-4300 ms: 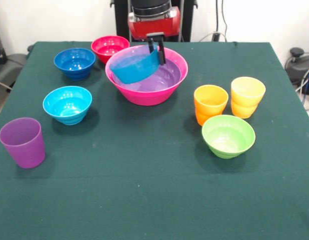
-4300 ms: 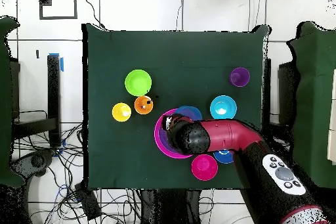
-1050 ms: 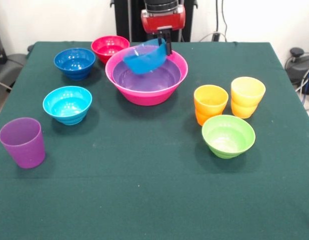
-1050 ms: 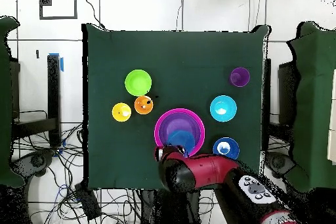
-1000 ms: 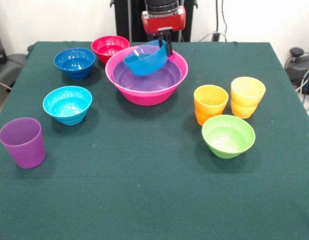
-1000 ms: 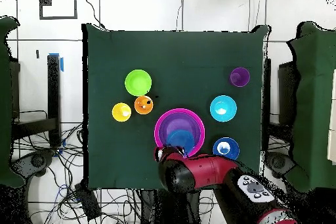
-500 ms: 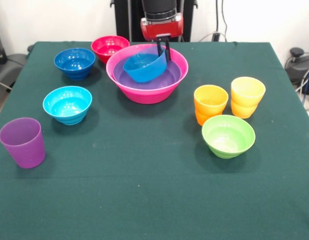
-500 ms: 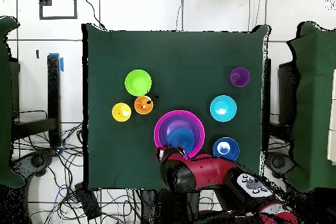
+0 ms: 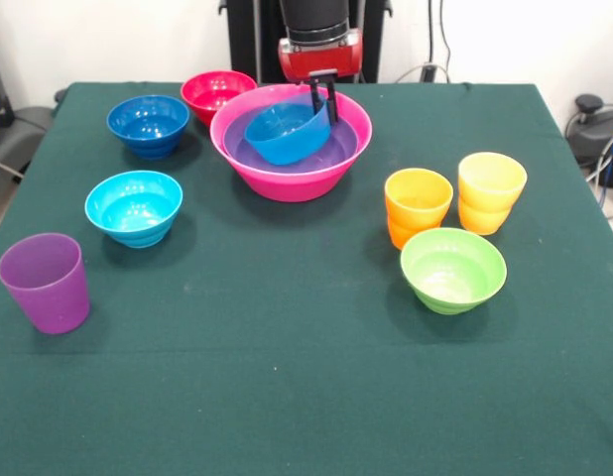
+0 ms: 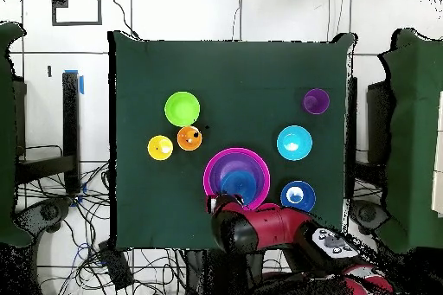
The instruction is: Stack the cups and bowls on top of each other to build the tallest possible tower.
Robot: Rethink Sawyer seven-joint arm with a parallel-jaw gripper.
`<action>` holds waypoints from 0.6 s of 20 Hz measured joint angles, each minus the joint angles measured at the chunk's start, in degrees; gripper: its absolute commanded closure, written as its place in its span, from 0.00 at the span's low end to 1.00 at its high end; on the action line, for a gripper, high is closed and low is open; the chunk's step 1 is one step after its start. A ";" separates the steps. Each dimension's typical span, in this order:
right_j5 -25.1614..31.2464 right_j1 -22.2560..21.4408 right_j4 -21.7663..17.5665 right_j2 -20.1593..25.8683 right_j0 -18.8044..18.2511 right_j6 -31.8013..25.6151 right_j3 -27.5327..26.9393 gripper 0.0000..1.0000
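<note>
Black two-fingered gripper (image 9: 323, 96) under red wrist: clamped on far rim of mid-blue round plastic bowl (image 9: 285, 132), one finger inside the wall, one outside. Bowl tilted, lowered into the nest, not yet released; whether its base touches the layer below cannot be told.

Beneath: large purple plastic bowl (image 9: 321, 159) seated inside big hot-pink plastic bowl (image 9: 287, 181), the two forming the base of the tower at the table's far middle, just in front of the robot. In the overhead view, red arm (image 10: 264, 227) covering the near edge of that stack.

Loose on the dark green cloth table (image 9: 287, 377), front view:
- small red-pink bowl (image 9: 215, 94), just beside the hot-pink rim, far left.
- dark blue bowl (image 9: 148, 123), beside the red-pink one.
- cyan bowl (image 9: 134, 206), nearer, left.
- translucent purple tapered tumbler (image 9: 46, 281), near left, upright.
- orange stepped tumbler (image 9: 418, 205) and yellow stepped tumbler (image 9: 490, 190), side by side, right, upright.
- lime green bowl (image 9: 453, 269), just in front of the orange tumbler.

Progress, judged: early. Two bowls nested, third in hand. Remaining: release of blue bowl, then four bowls and three cups.
</note>
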 measured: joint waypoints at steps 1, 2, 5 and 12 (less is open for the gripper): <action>0.00 -0.01 0.00 -0.01 0.00 0.00 0.00 1.00; 0.00 -0.01 0.00 0.00 0.00 0.00 0.00 1.00; 0.00 -0.01 0.00 0.02 -0.09 0.00 0.01 1.00; 0.01 0.00 -0.01 0.49 -1.39 0.00 0.01 0.00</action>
